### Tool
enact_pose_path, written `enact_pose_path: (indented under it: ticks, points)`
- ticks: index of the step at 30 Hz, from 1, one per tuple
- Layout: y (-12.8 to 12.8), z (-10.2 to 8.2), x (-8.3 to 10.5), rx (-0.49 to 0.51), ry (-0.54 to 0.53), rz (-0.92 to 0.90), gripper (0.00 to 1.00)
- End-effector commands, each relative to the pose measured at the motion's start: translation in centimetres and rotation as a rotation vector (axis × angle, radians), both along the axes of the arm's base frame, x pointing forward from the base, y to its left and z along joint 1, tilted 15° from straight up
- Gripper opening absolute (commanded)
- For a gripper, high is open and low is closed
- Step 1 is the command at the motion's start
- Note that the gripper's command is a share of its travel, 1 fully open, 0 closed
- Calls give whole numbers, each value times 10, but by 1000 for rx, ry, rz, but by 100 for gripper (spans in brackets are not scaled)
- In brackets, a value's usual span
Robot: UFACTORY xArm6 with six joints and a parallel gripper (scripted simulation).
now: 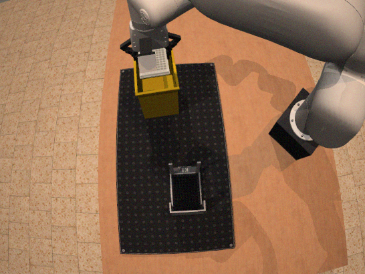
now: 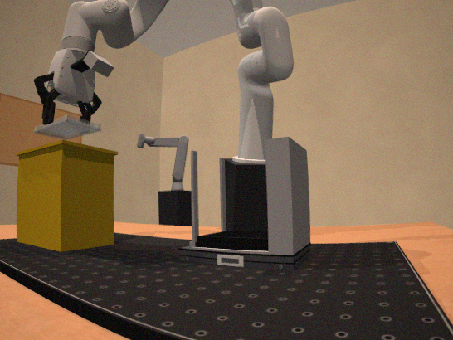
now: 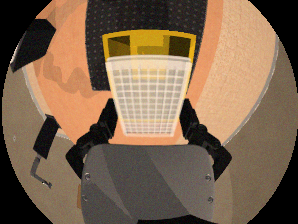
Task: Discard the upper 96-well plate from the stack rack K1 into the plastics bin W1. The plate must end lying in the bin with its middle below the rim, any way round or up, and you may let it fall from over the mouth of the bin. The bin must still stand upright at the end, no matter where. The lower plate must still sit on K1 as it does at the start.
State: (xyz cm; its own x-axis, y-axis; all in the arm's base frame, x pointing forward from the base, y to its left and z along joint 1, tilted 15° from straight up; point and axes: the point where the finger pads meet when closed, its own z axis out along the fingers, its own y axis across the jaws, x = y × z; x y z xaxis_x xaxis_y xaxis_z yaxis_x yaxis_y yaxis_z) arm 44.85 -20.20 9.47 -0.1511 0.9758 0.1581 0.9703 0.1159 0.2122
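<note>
My gripper (image 2: 66, 114) is shut on a white 96-well plate (image 2: 67, 127) and holds it flat, just above the open mouth of the yellow bin W1 (image 2: 65, 195). From above, the plate (image 1: 157, 64) lies over the far half of the bin (image 1: 157, 88). In the wrist view the plate (image 3: 148, 95) sits between my two black fingers, with the bin's mouth (image 3: 148, 46) right beyond it. The stack rack K1 (image 1: 186, 192) stands near the front of the black mat, with a dark plate low inside it (image 2: 232, 240).
The black perforated mat (image 1: 174, 160) lies on an orange table. My arm's black base block (image 1: 294, 133) stands to the right of the mat. A second small arm on a black block (image 2: 174, 182) stands in the background.
</note>
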Motion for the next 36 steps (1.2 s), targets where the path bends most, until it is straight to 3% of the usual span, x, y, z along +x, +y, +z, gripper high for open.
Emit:
enact_pose_path:
  ticks: [1, 30, 36]
  points:
    - [-1, 2, 1, -2, -4, -1, 0]
    - [0, 2, 1, -2, -4, -1, 0]
    - [2, -8, 3, -2, -4, -1, 0]
